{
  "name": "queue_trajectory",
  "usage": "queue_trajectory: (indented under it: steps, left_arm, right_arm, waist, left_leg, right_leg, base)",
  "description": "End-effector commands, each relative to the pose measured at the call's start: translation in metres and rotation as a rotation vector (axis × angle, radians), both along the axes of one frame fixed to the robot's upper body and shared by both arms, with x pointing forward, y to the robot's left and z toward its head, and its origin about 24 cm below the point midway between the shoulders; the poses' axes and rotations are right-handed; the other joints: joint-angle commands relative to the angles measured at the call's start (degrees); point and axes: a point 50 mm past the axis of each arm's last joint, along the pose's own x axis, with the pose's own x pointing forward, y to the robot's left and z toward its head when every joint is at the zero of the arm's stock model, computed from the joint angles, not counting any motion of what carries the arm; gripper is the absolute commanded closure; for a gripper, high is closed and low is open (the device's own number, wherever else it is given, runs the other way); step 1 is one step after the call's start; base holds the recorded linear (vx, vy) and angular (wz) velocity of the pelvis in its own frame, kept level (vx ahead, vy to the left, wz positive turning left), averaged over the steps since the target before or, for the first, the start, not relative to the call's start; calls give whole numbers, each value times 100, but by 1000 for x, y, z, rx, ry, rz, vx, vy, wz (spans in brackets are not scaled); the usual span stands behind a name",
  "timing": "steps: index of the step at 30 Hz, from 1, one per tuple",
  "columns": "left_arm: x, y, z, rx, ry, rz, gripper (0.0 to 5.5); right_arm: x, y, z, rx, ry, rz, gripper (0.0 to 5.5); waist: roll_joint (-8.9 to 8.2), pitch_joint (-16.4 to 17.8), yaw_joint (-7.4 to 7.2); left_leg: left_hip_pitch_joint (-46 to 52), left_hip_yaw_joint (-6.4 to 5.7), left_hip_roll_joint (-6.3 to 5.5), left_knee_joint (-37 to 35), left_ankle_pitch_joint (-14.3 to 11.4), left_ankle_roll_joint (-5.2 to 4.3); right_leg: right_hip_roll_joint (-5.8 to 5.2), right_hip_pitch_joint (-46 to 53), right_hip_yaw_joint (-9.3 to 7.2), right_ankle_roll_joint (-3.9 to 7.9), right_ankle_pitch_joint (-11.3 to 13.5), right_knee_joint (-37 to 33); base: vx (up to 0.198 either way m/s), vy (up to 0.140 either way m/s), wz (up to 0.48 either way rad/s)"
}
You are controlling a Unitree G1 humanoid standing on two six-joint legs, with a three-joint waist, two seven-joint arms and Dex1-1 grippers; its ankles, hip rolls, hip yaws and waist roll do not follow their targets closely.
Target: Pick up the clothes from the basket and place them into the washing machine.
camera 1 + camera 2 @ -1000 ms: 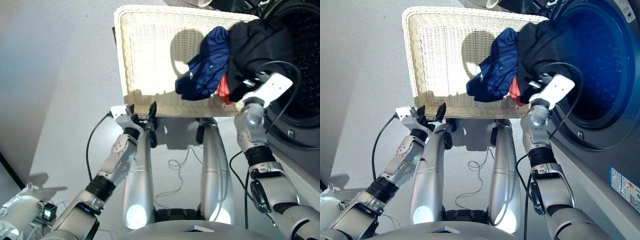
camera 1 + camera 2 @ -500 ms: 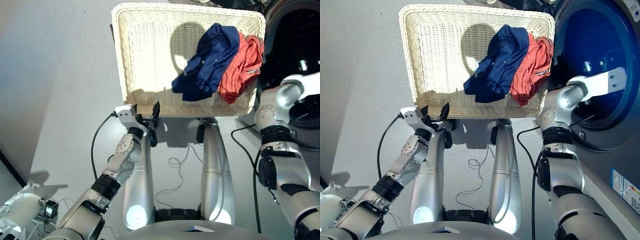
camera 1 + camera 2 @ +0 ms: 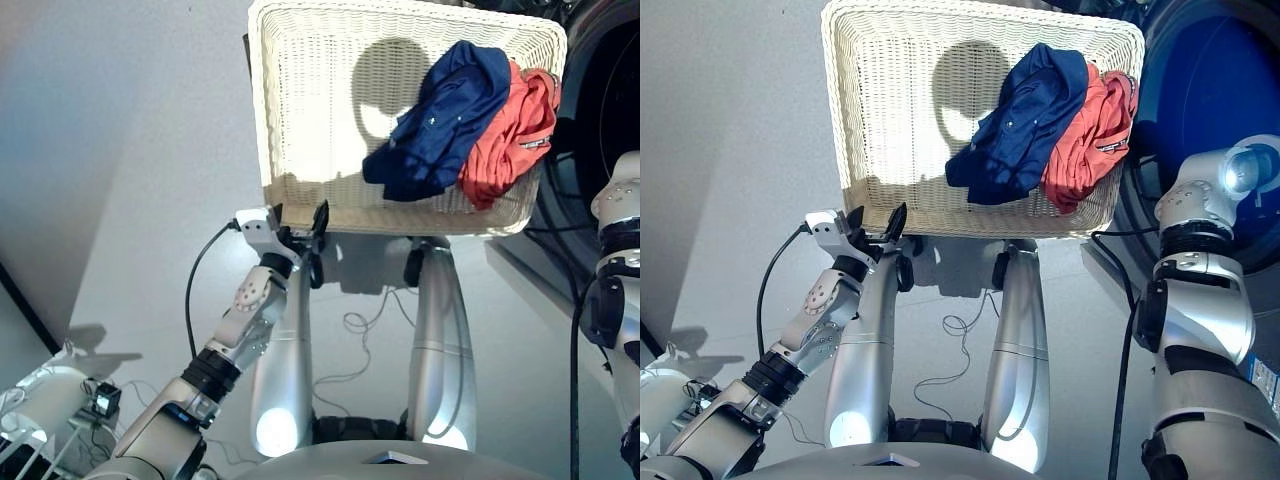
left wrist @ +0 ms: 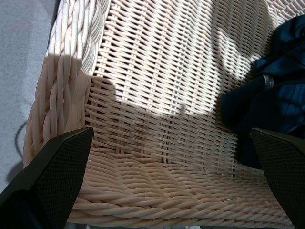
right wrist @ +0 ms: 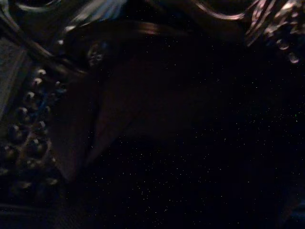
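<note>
Currently the navy garment (image 3: 440, 125) and orange-red garment (image 3: 512, 135) lie touching in the basket (image 3: 300, 100), beside the washer (image 3: 1200, 110). Left gripper (image 3: 297, 228) hovers at the near rim, jaws wide, empty. Right arm reaches into the drum (image 5: 28, 143); jaw state cannot be told.

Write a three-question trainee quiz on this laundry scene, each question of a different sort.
1. True or false: a black garment lies in the basket.
2. Multiple choice: the blue garment lies (A) partly over the red garment, (B) apart from it, (C) on the floor.
3. Fill in: the left gripper hangs open just outside the basket's near ____.

Key: 1 false; 2 A; 3 rim.
</note>
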Motion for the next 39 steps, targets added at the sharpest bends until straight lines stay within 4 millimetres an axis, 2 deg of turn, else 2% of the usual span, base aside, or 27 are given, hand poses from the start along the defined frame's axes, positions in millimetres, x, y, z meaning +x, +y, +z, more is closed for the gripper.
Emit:
queue_trajectory:
  steps: [1, 2, 3, 5, 8, 10, 11, 12, 13, 14, 15, 17, 18, 21, 22, 23, 24, 26, 29, 34, 35, 36, 37, 38, 39]
  left_arm:
    - [-11, 24, -9, -1, 35, 107, 0]
    - [-9, 25, -6, -15, 27, 120, 0]
    - [-10, 25, -7, -14, 28, 122, 0]
    - [-8, 26, -2, -27, 11, 136, 0]
    - [-4, 27, -1, -33, 8, 159, 0]
    - [-1, 31, 0, -26, 0, 194, 0]
    - [0, 33, 3, -23, -13, 209, 0]
    - [2, 35, 7, -18, -32, 230, 0]
    - [2, 35, 6, -16, -30, 230, 0]
    - [3, 36, 11, 2, -56, 238, 0]
    - [3, 36, 13, 12, -66, 245, 0]
    - [2, 37, 35, 59, -176, 248, 0]
    - [0, 38, 44, 92, -230, 267, 0]
    - [-8, 42, 99, 188, -504, 379, 0]
    - [-10, 40, 114, 176, -575, 397, 0]
    - [-16, 37, 123, 177, -627, 402, 0]
    - [-20, 37, 140, 200, -717, 436, 0]
    - [-32, 34, 165, 268, -882, 498, 0]
    - [-41, 28, 177, 245, -949, 502, 0]
    - [-33, 16, 182, 258, -955, 476, 0]
    - [-20, 9, 178, 264, -904, 450, 0]
    - [-19, 8, 178, 263, -905, 449, 0]
    - [-7, 5, 167, 278, -827, 433, 0]
    - [6, -2, 158, 276, -760, 420, 0]
    - [20, -6, 152, 361, -721, 427, 0]
  right_arm:
    - [-26, -22, 56, -150, -168, -66, 0]
    - [-18, -9, 54, -184, -176, -17, 0]
    - [-18, -8, 53, -183, -174, -17, 0]
    - [-8, 10, 46, -248, -155, 53, 0]
    - [1, 37, 30, -311, -135, 142, 0]
    - [8, 69, 13, -430, -84, 258, 0]
    - [7, 85, 7, -488, -82, 312, 0]
    - [1, 107, -8, -570, -76, 392, 0]
    - [0, 108, -9, -569, -73, 390, 0]
    - [-3, 122, -20, -606, -65, 455, 0]
    - [-8, 127, -24, -625, -63, 464, 0]
    - [-17, 147, -32, -720, -62, 537, 0]
    - [-22, 152, -39, -748, -47, 559, 0]
    - [-35, 172, -49, -861, -30, 621, 0]
    - [-37, 176, -43, -889, -52, 621, 0]
    - [-39, 181, -46, -920, -38, 637, 0]
    - [-40, 186, -40, -945, -64, 636, 0]
    - [-45, 195, -34, -1003, -96, 649, 0]
    - [-54, 204, -23, -1053, -161, 657, 0]
    - [-69, 219, -5, -1111, -291, 697, 0]
    - [-72, 227, -2, -1132, -321, 729, 0]
    - [-72, 227, -1, -1132, -321, 728, 0]
    - [-74, 232, -1, -1155, -326, 741, 0]
    - [-76, 240, 1, -1163, -347, 764, 0]
    - [-75, 245, 2, -1172, -359, 783, 0]
  waist:
    - [193, -85, -221]
    - [201, -85, -234]
    - [188, -85, -239]
    - [173, -85, -262]
    - [131, -85, -307]
    - [82, -85, -354]
    - [53, -85, -387]
    - [23, -85, -443]
    - [13, -85, -440]
    - [-2, -85, -472]
    - [-10, -85, -497]
    - [-5, -85, -519]
    - [-9, -85, -532]
    - [7, -85, -571]
    - [14, -85, -586]
    - [22, -85, -593]
    - [36, -85, -599]
    - [57, -85, -609]
    - [73, -85, -632]
    - [7, -85, -711]
    - [-55, -85, -779]
    - [-56, -85, -773]
    - [-105, -85, -811]
    - [-148, -85, -845]
    - [-196, -85, -884]
  left_leg:
    - [-65, -30, -29, -226, 199, -200]
    - [-66, -11, -22, -223, 201, -198]
    - [-60, -7, -23, -222, 201, -198]
    - [-50, 16, -18, -232, 211, -193]
    - [-9, 39, -13, -265, 225, -179]
    - [18, 72, -9, -293, 245, -167]
    - [24, 82, -2, -304, 257, -166]
    - [32, 110, 6, -309, 266, -156]
    - [45, 114, 3, -312, 266, -155]
    - [56, 134, 10, -317, 272, -152]
    - [58, 146, 16, -322, 276, -154]
    - [66, 173, 39, -343, 289, -153]
    - [235, 157, 42, -265, 92, -184]
    - [237, 190, 72, -263, 89, -188]
    - [85, 218, 79, -344, 283, -159]
    - [247, 195, 81, -277, 90, -185]
    - [110, 229, 91, -360, 273, -158]
    - [143, 248, 107, -378, 261, -151]
    - [176, 279, 121, -397, 256, -148]
    - [205, 317, 149, -415, 262, -153]
    - [210, 329, 171, -415, 273, -161]
    - [209, 334, 170, -419, 275, -161]
    - [331, 318, 181, -362, 129, -189]
    - [360, 324, 190, -349, 93, -200]
    - [345, 328, 201, -343, 96, -207]
  right_leg:
    - [-4, 182, 188, 356, -538, 339]
    - [3, 168, 194, 345, -536, 340]
    - [2, 170, 198, 345, -538, 345]
    - [14, 169, 213, 338, -530, 340]
    - [24, 180, 216, 324, -534, 341]
    - [35, 188, 243, 308, -529, 326]
    - [40, 187, 263, 305, -528, 319]
    - [50, 184, 278, 293, -534, 321]
    - [47, 193, 282, 294, -537, 324]
    - [49, 191, 288, 290, -532, 320]
    - [53, 182, 297, 288, -533, 324]
    - [63, 159, 299, 283, -527, 328]
    - [65, 315, 297, 297, -721, 415]
    - [69, 293, 287, 301, -735, 428]
    - [76, 134, 285, 282, -554, 346]
    - [74, 276, 280, 299, -741, 444]
    - [90, 120, 290, 285, -561, 361]
    - [95, 124, 301, 289, -561, 352]
    - [99, 140, 310, 290, -554, 335]
    - [116, 148, 339, 291, -530, 328]
    - [129, 146, 350, 294, -507, 319]
    - [129, 141, 355, 295, -507, 320]
    - [130, 252, 347, 309, -642, 377]
    - [132, 275, 344, 313, -674, 394]
    - [140, 263, 350, 314, -668, 394]
  base:
    - [0, 0, 0]
    - [0, 0, 0]
    - [0, 0, 0]
    - [0, 0, 0]
    - [0, 0, 0]
    - [0, 0, 0]
    - [0, 0, 0]
    - [0, 0, 0]
    - [0, 0, 0]
    - [0, 0, 0]
    - [0, 0, 0]
    - [48, -9, -53]
    - [100, -16, -92]
    - [4, -11, -77]
    - [0, 0, 0]
    - [-87, -17, -90]
    - [0, 0, 0]
    - [-40, -5, -40]
    - [0, 0, 0]
    - [0, 0, 0]
    - [0, 0, 0]
    - [70, 7, -23]
    - [88, 2, -22]
    - [85, 5, -40]
    - [-76, 0, -46]
